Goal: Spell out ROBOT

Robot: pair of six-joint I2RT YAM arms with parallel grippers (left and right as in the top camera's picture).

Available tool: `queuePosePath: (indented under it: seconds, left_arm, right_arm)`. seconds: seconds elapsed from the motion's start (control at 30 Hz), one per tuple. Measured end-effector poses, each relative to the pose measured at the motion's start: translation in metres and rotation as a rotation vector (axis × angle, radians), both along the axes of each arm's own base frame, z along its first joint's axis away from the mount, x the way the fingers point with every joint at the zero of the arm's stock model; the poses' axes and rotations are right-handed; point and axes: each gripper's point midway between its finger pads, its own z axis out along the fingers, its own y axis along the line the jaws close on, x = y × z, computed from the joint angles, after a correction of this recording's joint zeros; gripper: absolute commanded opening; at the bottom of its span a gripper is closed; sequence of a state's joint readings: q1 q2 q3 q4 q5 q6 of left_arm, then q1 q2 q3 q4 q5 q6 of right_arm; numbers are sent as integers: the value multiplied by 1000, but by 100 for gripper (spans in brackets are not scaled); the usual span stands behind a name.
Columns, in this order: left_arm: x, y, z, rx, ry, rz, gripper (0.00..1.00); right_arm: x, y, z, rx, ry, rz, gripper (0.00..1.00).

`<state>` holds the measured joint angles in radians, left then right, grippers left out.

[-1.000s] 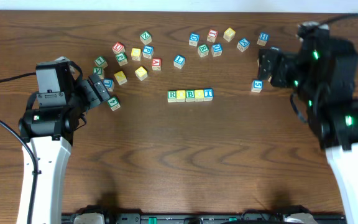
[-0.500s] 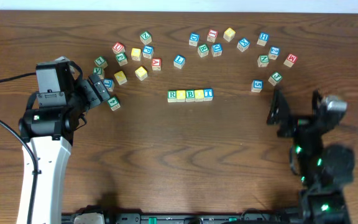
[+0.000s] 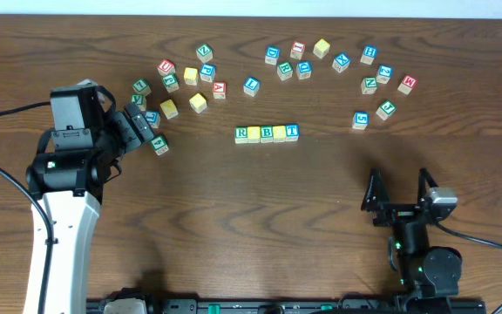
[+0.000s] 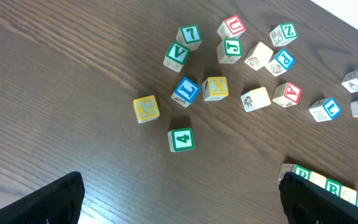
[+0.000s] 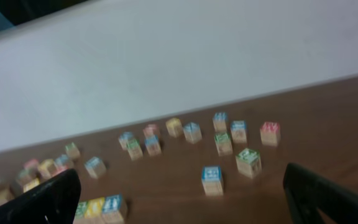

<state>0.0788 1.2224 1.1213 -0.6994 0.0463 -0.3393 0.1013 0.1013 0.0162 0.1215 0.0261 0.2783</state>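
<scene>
The ROBOT row of five cubes lies mid-table, reading green R, yellow, green B, yellow, blue T. My left gripper hovers open left of it, among loose cubes. In the left wrist view this gripper holds nothing, and its right finger covers part of the row. My right gripper stands open near the front edge, well right of the row and below it. Its wrist view shows the gripper empty and the blurred row at the lower left.
Loose letter cubes are scattered across the back in a left cluster and a right cluster. A blue-topped cube sits right of the row. A green 4 cube and a yellow G cube lie nearest my left gripper.
My right arm has pulled back from the far right cubes to the front edge, its gripper staying open. The left arm and the row have not moved.
</scene>
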Motion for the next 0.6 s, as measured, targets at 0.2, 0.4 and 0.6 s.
queuePosePath:
  seconds: [0.2,0.4,0.6]
  left_arm:
    - [0,0,0,0,0,0,99]
    - [0,0,0,0,0,0,99]
    - [0,0,0,0,0,0,99]
  right_arm:
    - [-2,0,-24,-7,89,0,99]
    - [-4,0,-42,-14,157,1,99]
    - [-4,0,-41,-14,156,1,99]
